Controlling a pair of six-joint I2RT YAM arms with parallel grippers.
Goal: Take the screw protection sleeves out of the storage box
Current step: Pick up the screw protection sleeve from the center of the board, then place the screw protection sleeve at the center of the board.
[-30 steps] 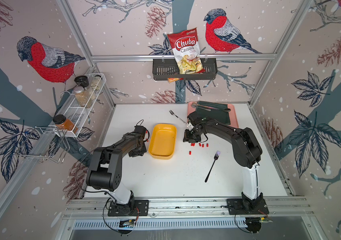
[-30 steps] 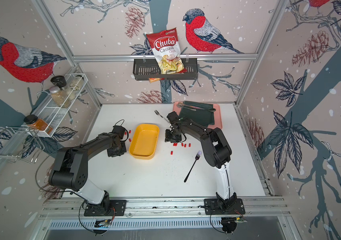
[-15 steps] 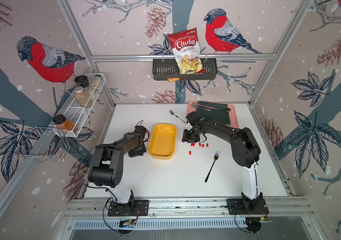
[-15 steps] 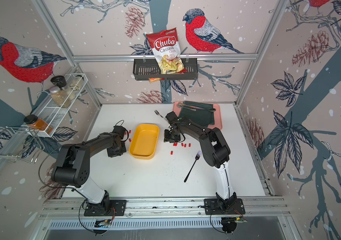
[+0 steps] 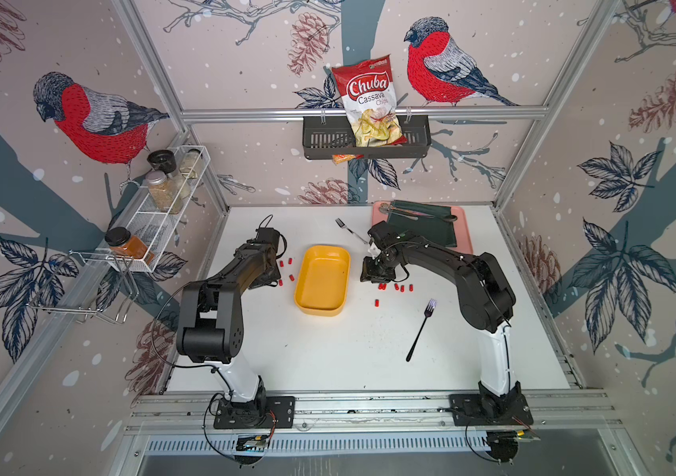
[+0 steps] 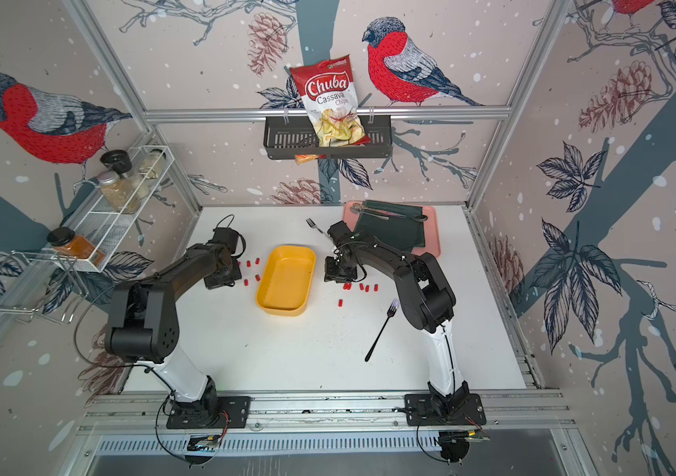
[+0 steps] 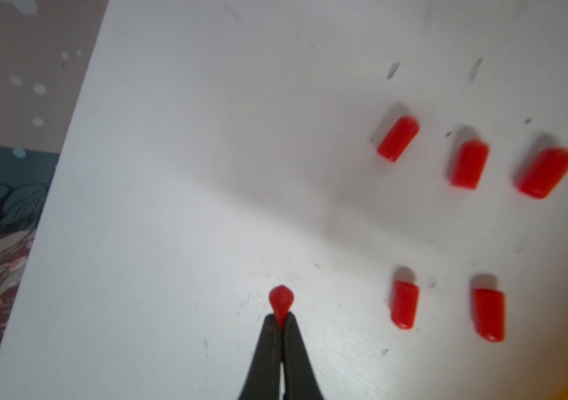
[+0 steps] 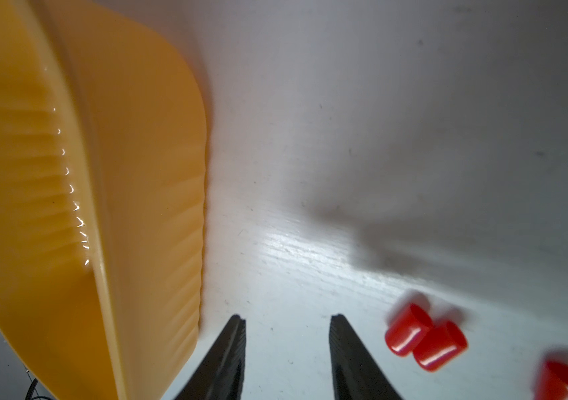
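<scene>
Between left gripper [image 7: 281,319] tips | sleeve [image 7: 281,298] is being pinched by its end only | risk: squirting free | right gripper [image 8: 287,325] is gaping empty beside box [image 8: 102,173]

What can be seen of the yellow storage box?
The storage box is a shallow yellow-orange tray, glossy and seemingly plastic, rectangular with rounded corners and low sloping walls. The right wrist view shows faint ribbing on its wall. It sits flat on the white table, near its middle. Both top views show it empty. Red sleeves lie on the table on either side, none visibly touching it.
</scene>
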